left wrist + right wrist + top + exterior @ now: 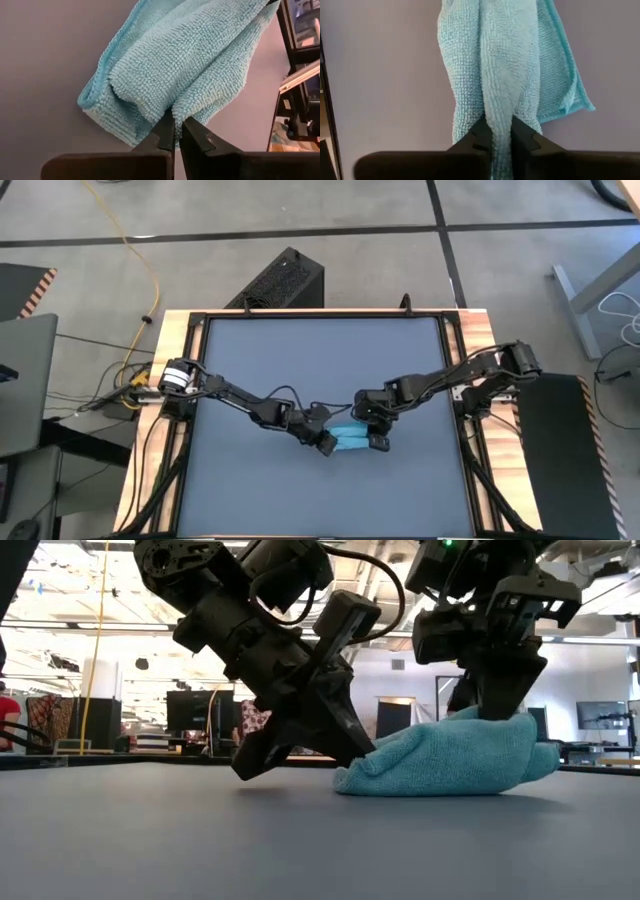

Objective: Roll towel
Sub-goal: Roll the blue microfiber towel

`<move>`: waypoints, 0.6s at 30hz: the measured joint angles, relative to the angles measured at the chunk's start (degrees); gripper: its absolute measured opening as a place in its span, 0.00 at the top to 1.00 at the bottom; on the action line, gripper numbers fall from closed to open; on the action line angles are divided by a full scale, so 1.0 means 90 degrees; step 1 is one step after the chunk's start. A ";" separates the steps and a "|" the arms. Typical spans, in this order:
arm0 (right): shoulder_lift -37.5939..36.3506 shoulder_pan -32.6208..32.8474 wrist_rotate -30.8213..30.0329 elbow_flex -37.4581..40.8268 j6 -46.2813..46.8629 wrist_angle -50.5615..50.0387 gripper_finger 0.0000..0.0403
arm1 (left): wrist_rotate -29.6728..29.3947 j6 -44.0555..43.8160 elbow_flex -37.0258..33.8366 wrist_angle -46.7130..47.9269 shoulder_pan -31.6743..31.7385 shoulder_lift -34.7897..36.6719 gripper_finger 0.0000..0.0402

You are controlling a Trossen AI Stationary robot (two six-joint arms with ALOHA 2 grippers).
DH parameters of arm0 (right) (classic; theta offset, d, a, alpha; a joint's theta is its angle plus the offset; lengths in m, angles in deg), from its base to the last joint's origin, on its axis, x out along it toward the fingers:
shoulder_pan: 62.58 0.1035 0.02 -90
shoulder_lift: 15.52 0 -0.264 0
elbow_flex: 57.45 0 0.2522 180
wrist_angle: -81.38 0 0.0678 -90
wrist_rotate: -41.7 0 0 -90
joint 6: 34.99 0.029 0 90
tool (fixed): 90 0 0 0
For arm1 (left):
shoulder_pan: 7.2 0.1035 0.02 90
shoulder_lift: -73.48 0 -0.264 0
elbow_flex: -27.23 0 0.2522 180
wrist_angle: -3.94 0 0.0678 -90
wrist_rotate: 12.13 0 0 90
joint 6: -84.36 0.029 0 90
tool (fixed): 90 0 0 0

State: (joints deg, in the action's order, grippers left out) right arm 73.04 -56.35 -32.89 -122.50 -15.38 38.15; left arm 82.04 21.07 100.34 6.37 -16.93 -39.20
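Observation:
The sky-blue towel point(348, 442) lies bunched into a short thick roll on the dark grey tabletop point(300, 360), a little toward the near edge of the middle. Its underside rests on the table point(450, 755). My left gripper point(326, 442) is shut and stands at the roll's left end, coming in low and slanted point(352, 752). My right gripper point(377, 442) stands over the roll's right end point(505, 710), shut on a ridge of the cloth. The towel's folds show up close in both wrist views point(185, 60) point(505, 65). My left gripper pinches the towel's left end with its shut fingertips, set in the crease between two folds point(172, 107). A thin bit of cloth shows between the fingers. They slant down from the table's left, and the towel lies on the table. My right gripper pinches a raised ridge of several layers at the towel's right end point(499, 112) between its two fingers. The fingers come steeply from above, slanting from the table's right. The towel's bulk stays on the table below them.
A wooden frame with black rails point(180, 330) borders the tabletop. A black box point(280, 280) stands on the floor beyond the far edge. Bare tabletop lies on every side of the towel.

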 joint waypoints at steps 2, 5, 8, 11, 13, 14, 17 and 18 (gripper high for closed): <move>0.0000 -0.0051 -0.0029 0.0000 0.0070 0.0017 0.80 | 0.0034 -0.0031 0.0000 0.0005 0.0000 0.0000 1.00; -0.0009 -0.0169 -0.0039 0.0004 0.0200 -0.0001 0.70 | 0.0089 -0.0046 -0.0004 0.0012 -0.0002 0.0000 1.00; -0.0025 -0.0282 -0.0041 0.0010 0.0218 0.0049 0.61 | 0.0092 -0.0046 -0.0007 0.0005 -0.0002 -0.0002 1.00; -0.0074 -0.0338 -0.0147 0.0010 0.0166 0.0091 0.52 | 0.0080 -0.0044 -0.0007 0.0002 -0.0002 -0.0002 1.00; -0.0170 -0.0310 -0.0360 0.0010 0.0161 0.0105 0.49 | 0.0069 -0.0046 -0.0007 -0.0046 -0.0002 -0.0002 1.00; -0.0217 -0.0289 -0.0431 0.0010 0.0147 0.0113 0.49 | 0.0056 -0.0046 -0.0007 -0.0084 -0.0002 -0.0003 1.00; -0.0441 -0.0273 -0.0735 0.0010 0.0135 0.0115 0.48 | 0.0026 -0.0095 -0.0012 -0.0241 -0.0002 -0.0012 1.00; -0.0536 -0.0274 -0.0833 0.0010 0.0131 0.0118 0.49 | -0.0004 -0.0122 -0.0012 -0.0258 -0.0002 -0.0012 1.00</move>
State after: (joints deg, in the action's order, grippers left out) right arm 68.21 -58.81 -40.38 -122.41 -14.20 39.21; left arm 82.00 19.97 100.23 4.04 -16.96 -39.31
